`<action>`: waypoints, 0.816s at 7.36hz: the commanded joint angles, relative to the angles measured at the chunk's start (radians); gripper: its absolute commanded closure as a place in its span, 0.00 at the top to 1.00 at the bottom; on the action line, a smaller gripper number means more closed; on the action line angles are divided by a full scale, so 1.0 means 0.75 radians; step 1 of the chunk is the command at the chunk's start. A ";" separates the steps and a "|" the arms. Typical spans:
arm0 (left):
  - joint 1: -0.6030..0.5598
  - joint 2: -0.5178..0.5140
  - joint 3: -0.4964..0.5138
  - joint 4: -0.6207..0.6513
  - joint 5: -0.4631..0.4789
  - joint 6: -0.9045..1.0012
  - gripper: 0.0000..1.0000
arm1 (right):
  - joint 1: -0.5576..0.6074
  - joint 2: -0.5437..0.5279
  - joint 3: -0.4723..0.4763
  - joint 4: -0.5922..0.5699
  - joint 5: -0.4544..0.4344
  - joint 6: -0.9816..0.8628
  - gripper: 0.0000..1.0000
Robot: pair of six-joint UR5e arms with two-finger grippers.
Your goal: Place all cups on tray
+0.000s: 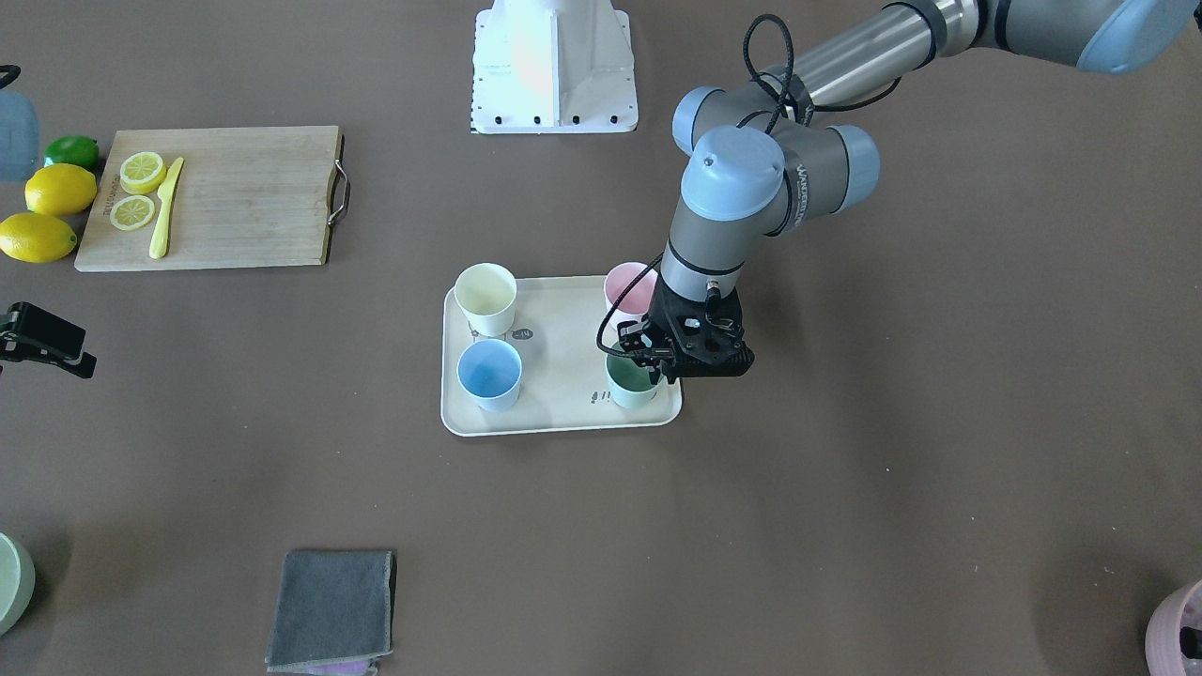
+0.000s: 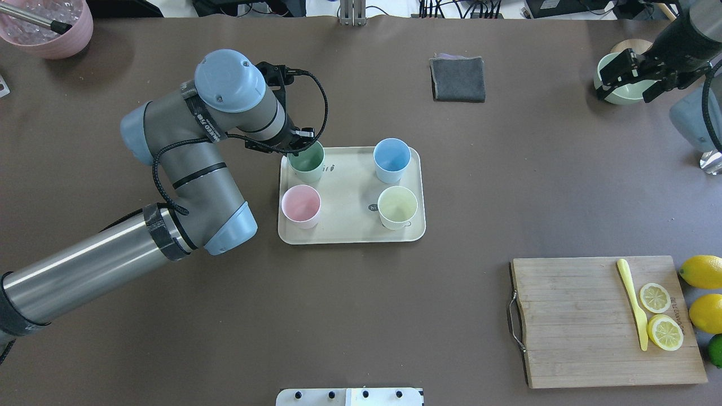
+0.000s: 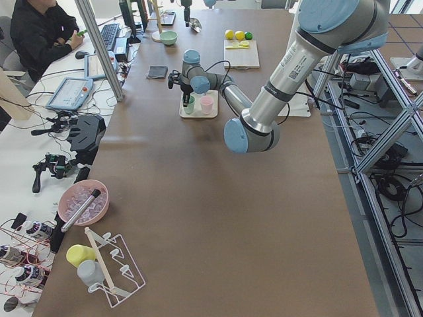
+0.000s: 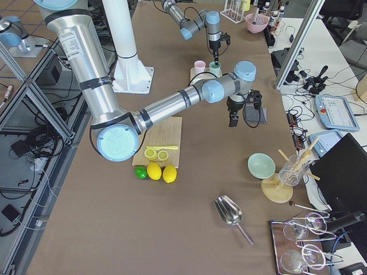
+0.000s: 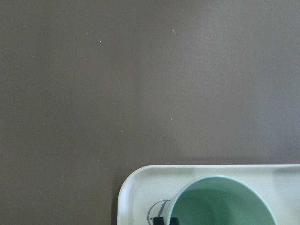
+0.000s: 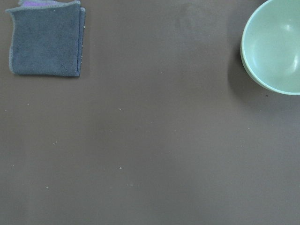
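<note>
The cream tray (image 2: 350, 192) lies mid-table and also shows in the front view (image 1: 563, 376). Four cups stand upright on it: green (image 2: 307, 163), pink (image 2: 300, 204), blue (image 2: 391, 158) and pale yellow (image 2: 397, 206). My left gripper (image 1: 657, 371) is over the green cup (image 1: 631, 387) at the tray's corner. In the left wrist view its fingertips (image 5: 161, 220) sit close on either side of the green cup's (image 5: 225, 206) rim. My right gripper (image 2: 626, 90) hangs open and empty far from the tray, above bare table beside a green bowl.
A wooden cutting board (image 2: 586, 321) holds lemon slices and a yellow knife, with whole lemons (image 2: 702, 270) beside it. A grey cloth (image 2: 458, 79), a pale green bowl (image 6: 276, 47) and a pink bowl (image 2: 51, 28) lie along the far edge.
</note>
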 commanded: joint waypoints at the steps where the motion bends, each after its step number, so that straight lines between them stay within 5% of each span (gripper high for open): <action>1: -0.016 -0.003 -0.019 0.010 -0.008 0.004 0.97 | 0.000 0.000 -0.002 -0.004 0.011 -0.003 1.00; 4: -0.152 0.066 -0.167 0.113 -0.190 0.059 0.98 | 0.010 -0.046 0.043 -0.006 0.011 -0.003 1.00; 6: -0.267 0.223 -0.544 0.438 -0.207 0.344 0.98 | 0.034 -0.108 0.103 -0.018 0.011 -0.015 1.00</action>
